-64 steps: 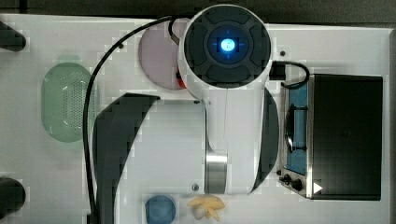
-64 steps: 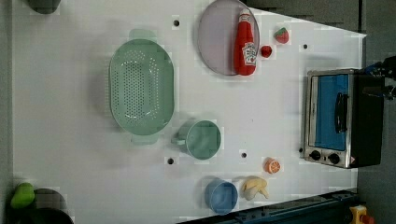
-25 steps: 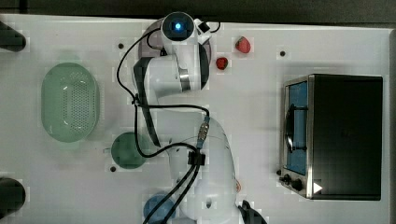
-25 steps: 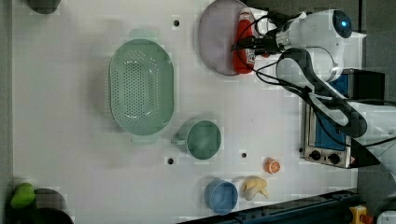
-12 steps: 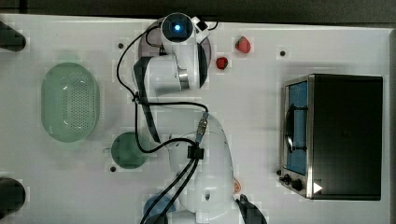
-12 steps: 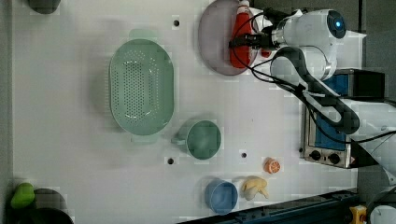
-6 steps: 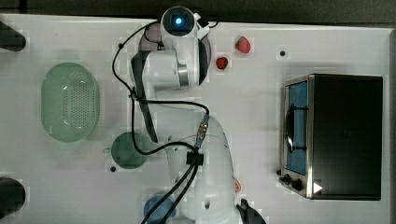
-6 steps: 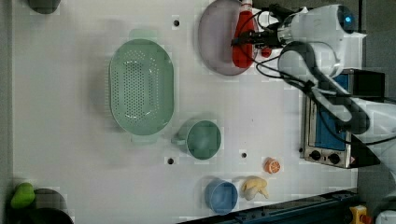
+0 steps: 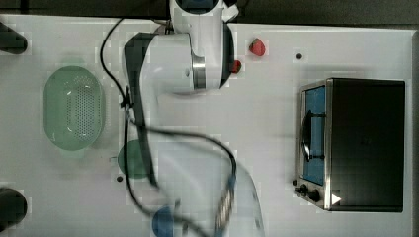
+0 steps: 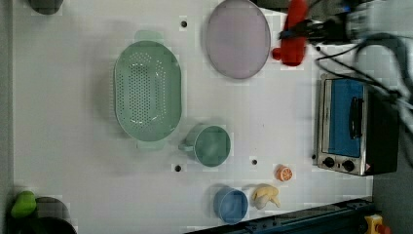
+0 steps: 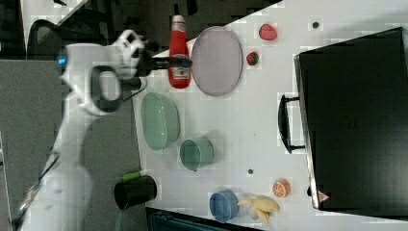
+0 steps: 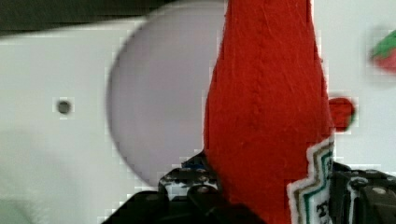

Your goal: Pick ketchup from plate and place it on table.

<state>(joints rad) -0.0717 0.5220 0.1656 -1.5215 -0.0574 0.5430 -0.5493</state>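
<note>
Red plastic ketchup bottle (image 10: 295, 36) is hanging at the left view's upper right, clear of the pale lilac round plate (image 10: 237, 39), lifted; in the right view the black gripper (image 11: 177, 61) is clamping its labelled middle; the wrist view is showing the bottle between the jaws

Top view: the arm (image 9: 183, 64) covers the plate and the ketchup; its lower links are smeared with blur. Left view: the ketchup (image 10: 294, 34) is blurred and cut off by the upper edge, as is the plate (image 10: 237, 39). Wrist view: the ketchup's cap lies beyond the frame edge; label lettering illegible.
</note>
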